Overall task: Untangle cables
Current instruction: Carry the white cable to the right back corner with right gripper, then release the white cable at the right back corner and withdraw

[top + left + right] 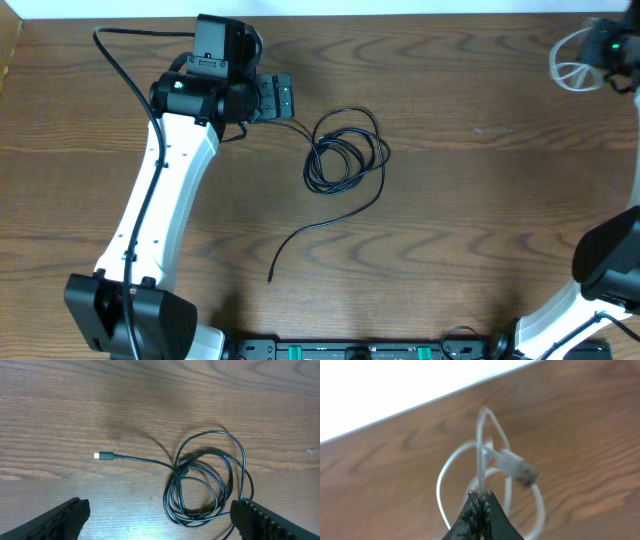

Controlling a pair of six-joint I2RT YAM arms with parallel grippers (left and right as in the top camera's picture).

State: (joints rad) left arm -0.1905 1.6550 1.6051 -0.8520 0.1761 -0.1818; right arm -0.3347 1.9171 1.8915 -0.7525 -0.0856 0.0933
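Your right gripper [481, 502] pinches the white cable [481, 460], looped just beyond its jaws and clear of the black cable [182, 467], which lies coiled, yet to straighten, ahead of your left gripper [160, 510], jaws wide.

Overhead: fixed above, facing straight down, far; takes in the full width of the bench [480, 200] and both arms. Left wrist: near, looking steeply down at the bench, left claw [160, 512] fingers in the lower corners; shares the black cable [345, 155] coil with overhead. Right wrist: very near, slanted toward the bench's far edge, right claw [481, 502] tips at bottom centre; shares the white cable [575, 65] in overhead's upper right corner.
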